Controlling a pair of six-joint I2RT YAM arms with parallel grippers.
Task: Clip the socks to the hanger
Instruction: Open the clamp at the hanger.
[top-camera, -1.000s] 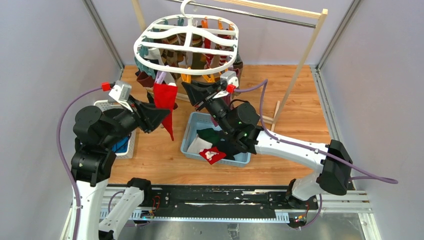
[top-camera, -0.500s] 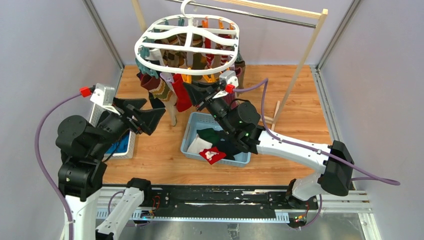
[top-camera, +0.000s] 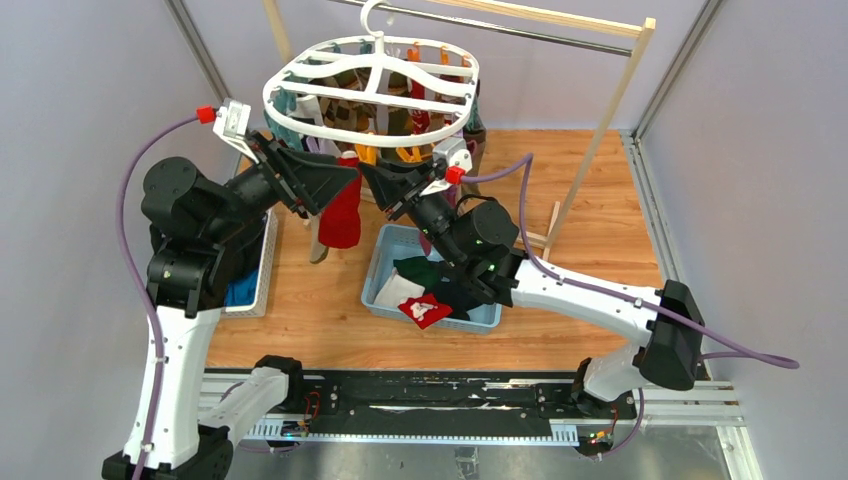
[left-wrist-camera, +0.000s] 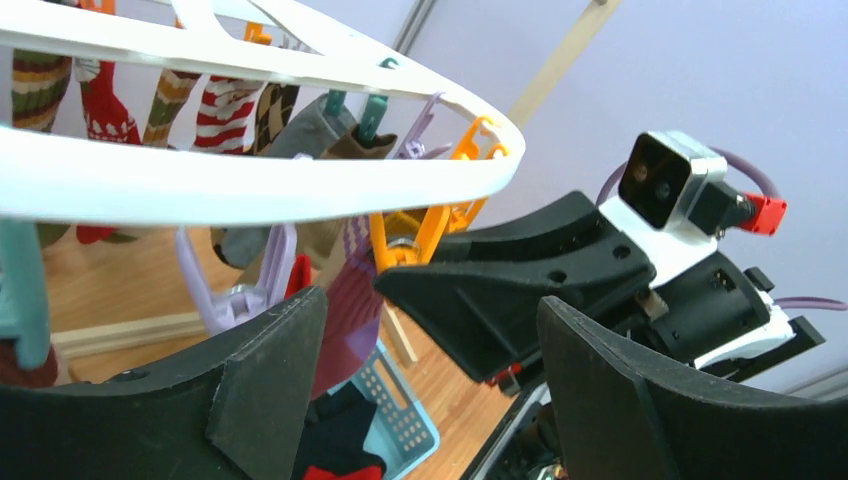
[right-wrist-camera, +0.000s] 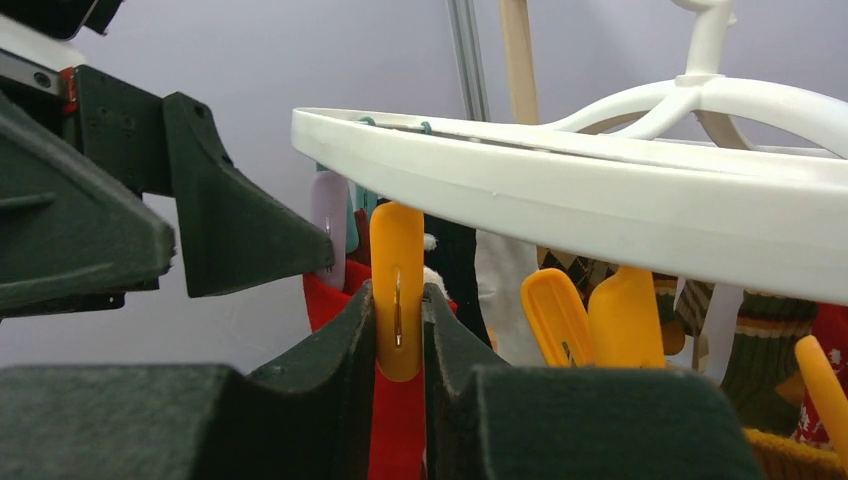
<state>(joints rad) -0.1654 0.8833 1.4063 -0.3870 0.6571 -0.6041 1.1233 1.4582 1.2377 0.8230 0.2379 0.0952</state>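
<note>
A warm, grained wooden bench (top-camera: 600, 230) fills a booth of plain grey-lilac walls with metal corner posts. A rail (top-camera: 600, 110) of pale wooden posts and a thin metal bar stands at the far right. From it hangs the hanger (top-camera: 370, 90), a smooth white plastic oval with curved crossbars, over the far middle of the bench. Soft knitted socks (top-camera: 405, 120), striped and patterned, dangle from its pegs.

A blue slotted basket (top-camera: 385, 270) sits under the hanger's near side and holds more socks. A white basket (top-camera: 265, 270) stands at the left.

The right gripper (right-wrist-camera: 398, 295) is pressed onto a glossy orange peg (right-wrist-camera: 397, 250) under the near rim, one matte black finger on each side. A red sock (top-camera: 340, 215) hangs below that rim.

The left gripper (top-camera: 340, 180) is spread wide just left of the peg, holding nothing.

A second earlier the left gripper was lower, partly open by the red sock. It has since opened wider, swung out left, and come back up to the rim. The right gripper has kept its pinch throughout.
</note>
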